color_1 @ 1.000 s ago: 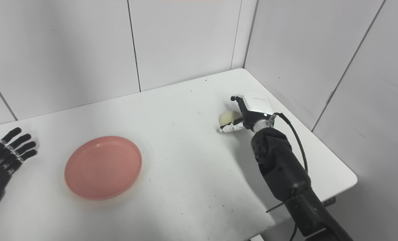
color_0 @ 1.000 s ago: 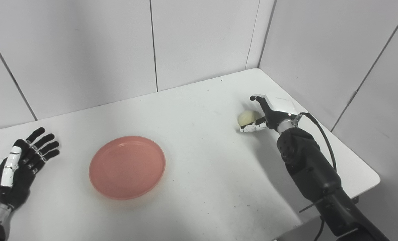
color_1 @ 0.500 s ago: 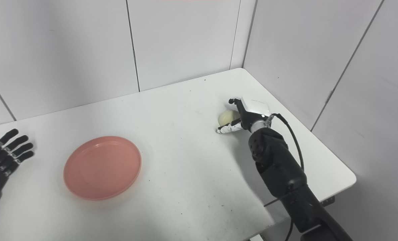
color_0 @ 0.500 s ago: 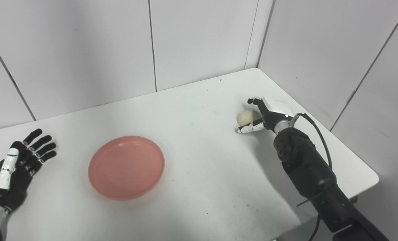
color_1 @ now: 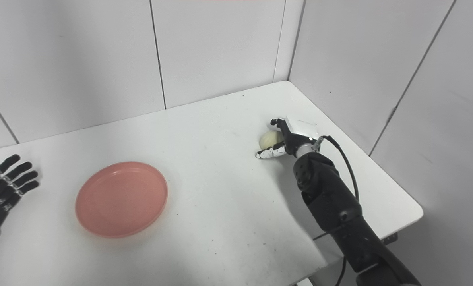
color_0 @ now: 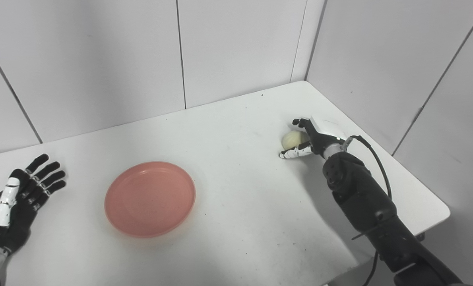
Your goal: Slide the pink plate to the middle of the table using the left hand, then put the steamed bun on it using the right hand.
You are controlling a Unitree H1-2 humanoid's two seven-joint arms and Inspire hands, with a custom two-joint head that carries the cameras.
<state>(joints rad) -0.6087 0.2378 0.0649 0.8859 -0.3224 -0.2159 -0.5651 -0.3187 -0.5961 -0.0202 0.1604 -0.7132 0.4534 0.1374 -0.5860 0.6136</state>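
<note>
I'm looking at the right robot hand (color_0: 314, 137) out near the far right side of the white tabletop (color_0: 236, 206), cupped around the steamed bun (color_0: 291, 139): thumb (color_0: 294, 153) lying along the near side, the other fingers (color_0: 300, 121) curled over the far side. The bun sits on the tabletop inside that curl; I can't tell from either view whether the fingers actually press on it. The pink plate (color_0: 150, 198) lies flat, left of the middle and well apart from the bun. My left robot hand (color_0: 16, 200) rests at the left edge, fingers spread and holding nothing, apart from the plate. The left eye view gives me that whole hand with its white thumb (color_0: 4, 200); the right eye view (color_1: 0, 190) cuts it at the frame edge, showing mostly the dark fingers.
</note>
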